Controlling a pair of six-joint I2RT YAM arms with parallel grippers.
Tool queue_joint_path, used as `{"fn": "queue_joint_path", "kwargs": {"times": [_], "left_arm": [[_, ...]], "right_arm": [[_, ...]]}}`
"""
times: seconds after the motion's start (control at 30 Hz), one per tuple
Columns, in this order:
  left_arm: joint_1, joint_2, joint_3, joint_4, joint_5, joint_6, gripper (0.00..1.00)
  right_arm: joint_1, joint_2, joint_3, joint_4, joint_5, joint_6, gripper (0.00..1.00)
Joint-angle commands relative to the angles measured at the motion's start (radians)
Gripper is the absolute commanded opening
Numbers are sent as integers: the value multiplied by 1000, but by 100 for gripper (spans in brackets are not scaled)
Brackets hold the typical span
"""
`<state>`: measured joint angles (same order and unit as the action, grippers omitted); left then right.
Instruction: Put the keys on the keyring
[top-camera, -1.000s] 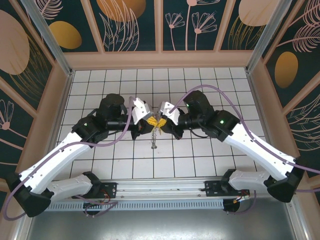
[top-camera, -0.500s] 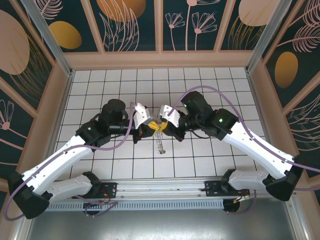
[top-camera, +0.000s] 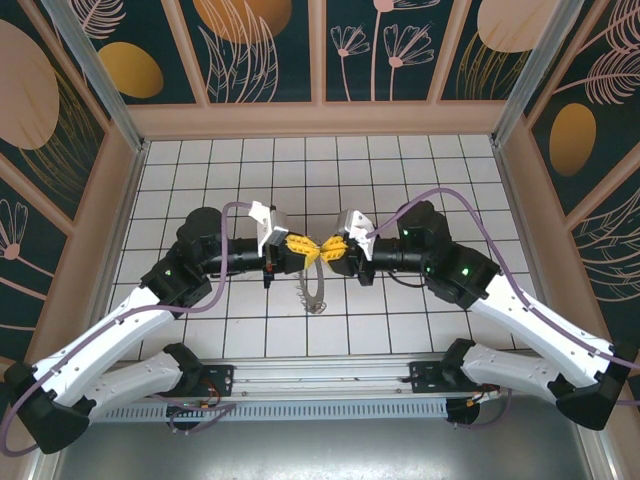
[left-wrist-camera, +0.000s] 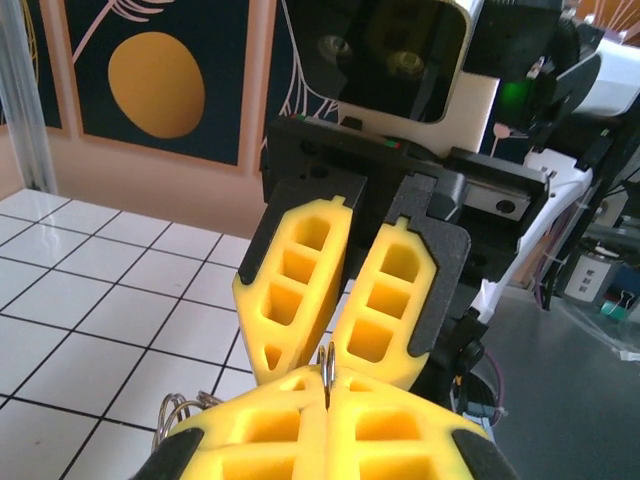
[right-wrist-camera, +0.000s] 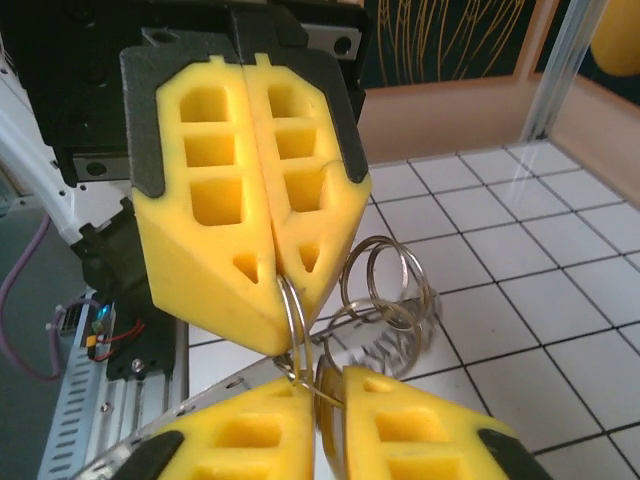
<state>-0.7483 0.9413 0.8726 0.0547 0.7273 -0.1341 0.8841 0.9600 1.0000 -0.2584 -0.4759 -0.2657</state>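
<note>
My left gripper (top-camera: 300, 246) and right gripper (top-camera: 333, 249) meet tip to tip above the middle of the tiled floor. The left gripper (left-wrist-camera: 327, 385) is shut on the thin wire of the keyring (left-wrist-camera: 327, 362), which sticks up between its yellow pads. The keyring (top-camera: 316, 285) hangs below the tips, and its loops (right-wrist-camera: 392, 290) dangle behind. My right gripper (right-wrist-camera: 330, 395) has a narrow gap between its pads. A flat brassy key (right-wrist-camera: 332, 425) sits edge-on in that gap, against the ring wire (right-wrist-camera: 293, 310).
White tiled floor (top-camera: 200, 170) spreads around the grippers. A wooden wall (top-camera: 320, 118) closes the back and sides. The metal rail (top-camera: 320, 378) with both arm bases runs along the near edge. Purple cables loop over both arms.
Both wrists have turned so the grippers face each other level, tip to tip. The left jaws closed on the ring wire. The right pads have parted slightly.
</note>
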Motion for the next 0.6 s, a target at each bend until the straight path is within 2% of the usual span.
{"fn": "queue_joint_path", "kwargs": {"times": [0.0, 0.13, 0.27, 0.57], "left_arm": [[-6, -21, 5, 150, 55, -47, 0], [-6, -31, -26, 182, 54, -65, 0], [-5, -48, -57, 262, 59, -109, 0], [-6, -21, -118, 455, 90, -211, 0]], "right_arm": [[-2, -29, -40, 105, 0, 43, 12], [-2, -37, -48, 148, -32, 50, 11], [-2, -19, -50, 147, -53, 56, 1], [0, 32, -14, 137, -96, 31, 0]]}}
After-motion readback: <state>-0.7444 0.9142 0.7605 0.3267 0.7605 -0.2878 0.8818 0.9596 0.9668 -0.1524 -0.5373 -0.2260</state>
